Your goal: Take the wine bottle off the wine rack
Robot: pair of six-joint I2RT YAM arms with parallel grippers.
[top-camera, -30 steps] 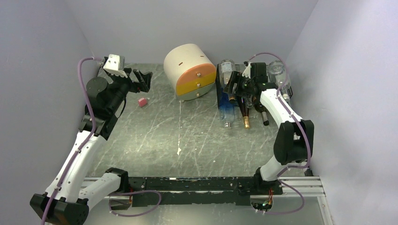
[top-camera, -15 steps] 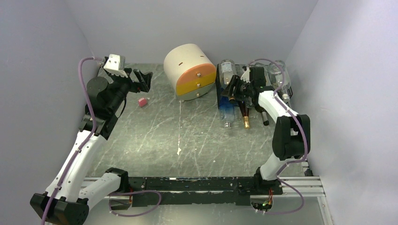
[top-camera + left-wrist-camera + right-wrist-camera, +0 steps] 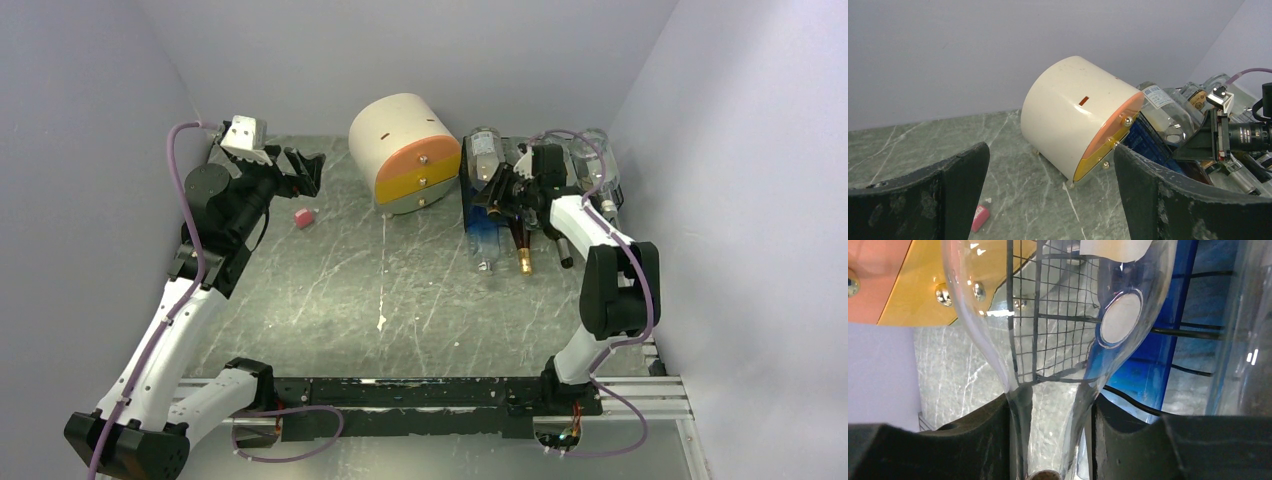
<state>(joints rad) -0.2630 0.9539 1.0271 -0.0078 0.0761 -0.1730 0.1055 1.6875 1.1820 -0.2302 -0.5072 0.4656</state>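
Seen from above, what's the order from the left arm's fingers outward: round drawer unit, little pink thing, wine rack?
1. Little pink thing, right beside the left fingers.
2. Round drawer unit, centre back.
3. Wine rack, far right.

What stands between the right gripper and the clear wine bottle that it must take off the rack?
Nothing visible does. The right gripper's fingers sit on both sides of the clear wine bottle's neck, against the glass. Another bottle lies beside it, not in between.

Cream-and-orange drum drawer unit (image 3: 405,150), small pink item (image 3: 301,216), grey marbled table (image 3: 380,290).
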